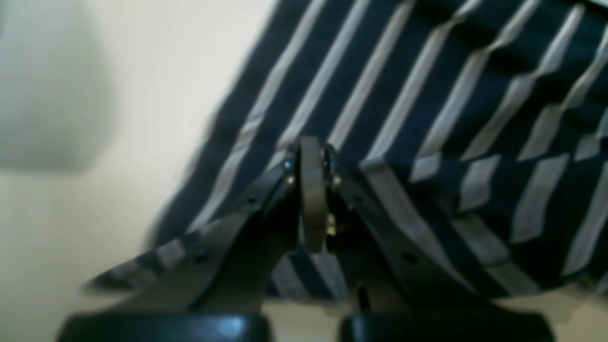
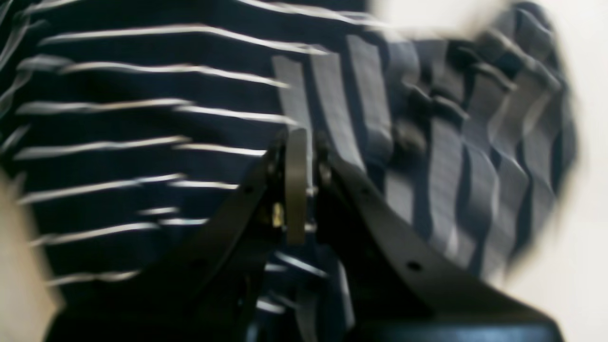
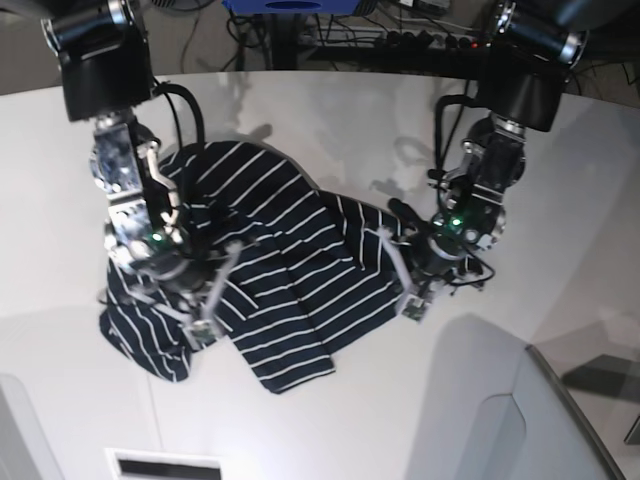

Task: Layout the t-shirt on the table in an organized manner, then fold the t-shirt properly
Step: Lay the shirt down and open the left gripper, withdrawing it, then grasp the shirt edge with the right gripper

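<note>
The t-shirt (image 3: 290,270), dark navy with thin white stripes, lies crumpled on the white table (image 3: 330,130), left of centre. My left gripper (image 3: 402,280) is at the shirt's right edge. In the left wrist view its fingers (image 1: 311,147) are pressed together, with striped cloth (image 1: 427,95) lying beneath them on the table (image 1: 142,95). My right gripper (image 3: 208,305) is at the shirt's lower left, where the cloth is gathered. Up close its jaws (image 2: 297,142) are shut, with folded fabric (image 2: 142,118) filling the view. Both wrist views are blurred.
Cables and a blue object (image 3: 290,5) sit beyond the table's curved far edge. A grey raised panel (image 3: 480,420) stands at the near right and a dark slot (image 3: 165,465) at the near edge. Bare tabletop (image 3: 560,250) lies to the right of the shirt.
</note>
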`<state>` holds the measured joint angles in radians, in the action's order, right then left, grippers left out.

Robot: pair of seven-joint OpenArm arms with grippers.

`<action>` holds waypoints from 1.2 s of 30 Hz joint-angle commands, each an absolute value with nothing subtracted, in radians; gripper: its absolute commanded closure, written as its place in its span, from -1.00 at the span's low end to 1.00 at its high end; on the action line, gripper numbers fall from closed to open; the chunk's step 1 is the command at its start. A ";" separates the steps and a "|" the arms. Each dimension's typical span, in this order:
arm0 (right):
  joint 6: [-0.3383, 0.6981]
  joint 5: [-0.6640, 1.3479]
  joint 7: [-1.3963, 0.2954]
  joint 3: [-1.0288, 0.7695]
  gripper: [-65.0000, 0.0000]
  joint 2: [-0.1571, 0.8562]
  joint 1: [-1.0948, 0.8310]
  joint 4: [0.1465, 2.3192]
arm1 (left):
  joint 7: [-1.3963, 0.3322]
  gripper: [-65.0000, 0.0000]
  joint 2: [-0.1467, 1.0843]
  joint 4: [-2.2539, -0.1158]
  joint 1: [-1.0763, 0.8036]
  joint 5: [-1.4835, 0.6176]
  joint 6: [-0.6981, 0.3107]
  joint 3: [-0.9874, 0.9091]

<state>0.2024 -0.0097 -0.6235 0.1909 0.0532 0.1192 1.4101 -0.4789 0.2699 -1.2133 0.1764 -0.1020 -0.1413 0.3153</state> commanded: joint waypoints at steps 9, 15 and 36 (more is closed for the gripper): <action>0.177 -0.005 -0.602 0.008 0.67 0.088 -0.054 1.649 | -0.414 1.00 0.386 -1.343 -0.036 -0.108 -0.142 -0.035; 0.179 0.001 -0.602 -0.027 -0.29 0.079 -0.159 1.744 | -0.414 1.00 0.349 -1.468 -0.174 -0.099 -0.314 -0.328; 0.180 -0.005 -0.591 -0.018 -0.46 0.071 0.363 1.095 | -0.415 1.00 0.291 -1.520 -0.237 -0.101 -0.364 -0.432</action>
<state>0.1802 -0.0036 -0.6109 -0.0185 0.0685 0.3374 1.0786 -0.4355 0.2745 -1.5028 -0.2413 -0.0978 -0.3683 -0.4255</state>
